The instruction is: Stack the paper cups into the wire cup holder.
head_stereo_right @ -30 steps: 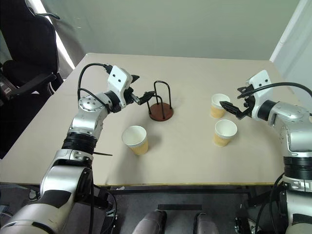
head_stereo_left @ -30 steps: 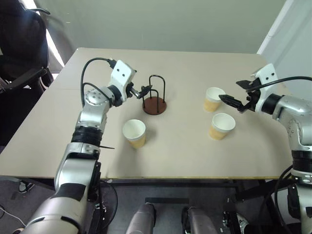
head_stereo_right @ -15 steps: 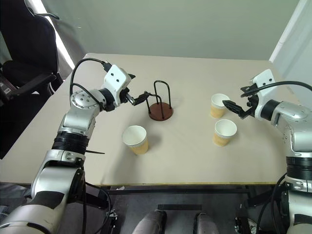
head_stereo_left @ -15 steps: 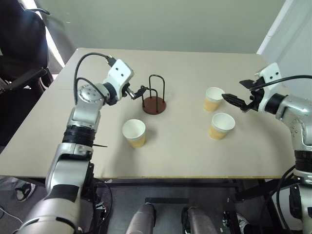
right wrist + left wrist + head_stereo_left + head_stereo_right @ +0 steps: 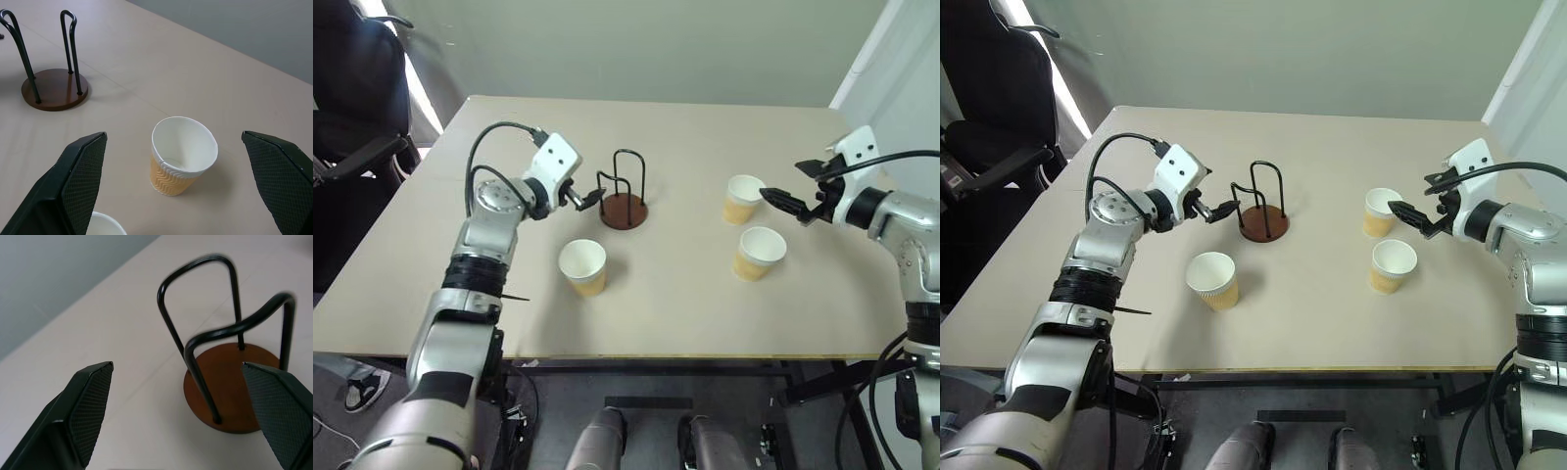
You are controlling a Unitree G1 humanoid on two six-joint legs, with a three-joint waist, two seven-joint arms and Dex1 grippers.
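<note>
While no cup sits in the wire cup holder (image 5: 624, 192) yet, the head views show it standing upright near the middle of the worktop (image 5: 666, 127), and my left claw (image 5: 590, 199) hangs just beside it on the side toward the left edge, jaws spread and empty. One paper cup (image 5: 583, 266) stands upright between that claw and the near edge; I judge it the left arm's natural pick. My left forearm reaches in roughly level, pointing across at the holder.

Toward the right edge, my right claw (image 5: 781, 202) is open and empty, its tips just beside the farther cup (image 5: 742, 198), with the nearer cup (image 5: 760, 253) close by toward the near edge. That arm is plainly the nearer one for both.

From the left wrist, the holder (image 5: 230, 357) stands straight ahead between my spread fingers (image 5: 88, 406), loops rising from its brown disc.

From the right wrist, the farther cup (image 5: 182, 156) stands upright, mouth up, between the wide fingers (image 5: 78, 181) and a little ahead of them.
</note>
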